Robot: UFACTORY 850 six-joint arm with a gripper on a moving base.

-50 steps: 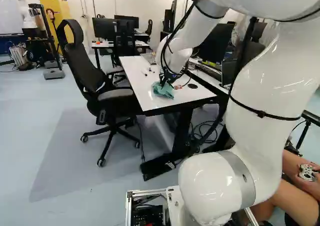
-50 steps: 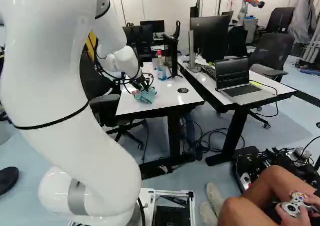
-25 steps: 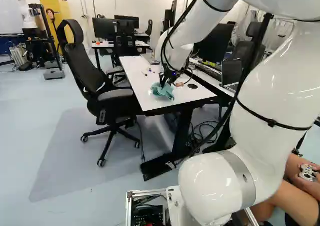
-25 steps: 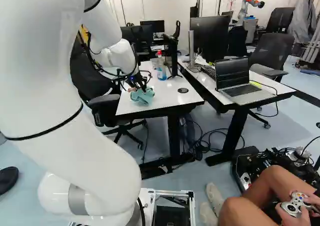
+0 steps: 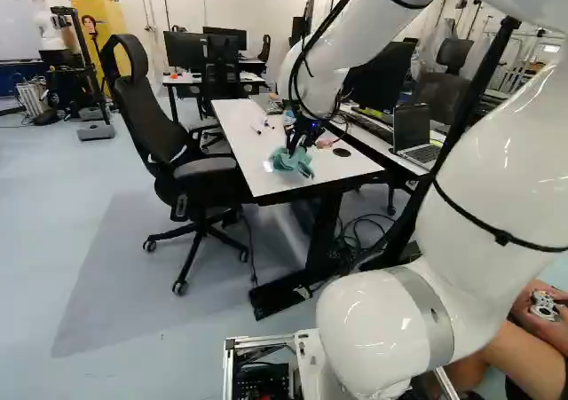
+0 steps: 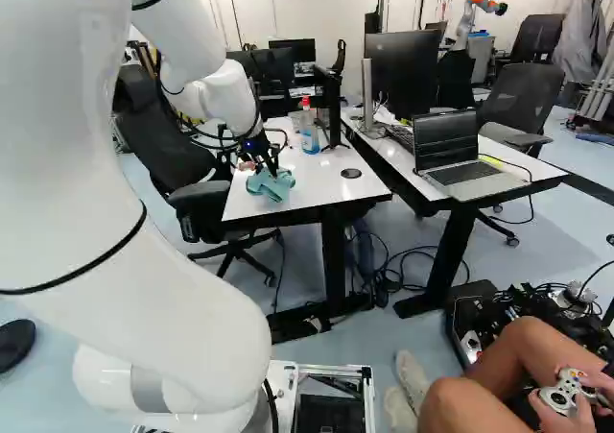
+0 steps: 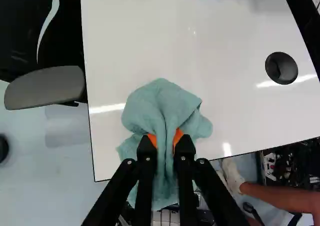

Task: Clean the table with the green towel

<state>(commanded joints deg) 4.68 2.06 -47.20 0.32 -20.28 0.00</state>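
Observation:
In the left base view, my gripper (image 5: 296,141) points down over the near end of the white table (image 5: 247,143). The green towel (image 5: 291,160) hangs from it, its lower folds on the tabletop. In the wrist view my gripper (image 7: 165,140) is shut on the bunched towel (image 7: 162,103), with cloth squeezed between the orange pads. Part of the towel spreads ahead of the fingers on the white surface, and more lies under them, partly hidden by the black fingers.
A blue spray bottle (image 6: 309,131) stands farther back beside a monitor. Small markers (image 5: 257,130) lie beyond the towel. A black office chair (image 5: 156,125) adjoins the table's left side. The neighbouring desk holds a laptop (image 6: 456,155). Another robot (image 6: 472,15) stands far back.
The towel, gripped throughout, has slid slightly leftward over the tabletop in the right base view, moving with my gripper. My arm's large links have swung; the base has stayed put.

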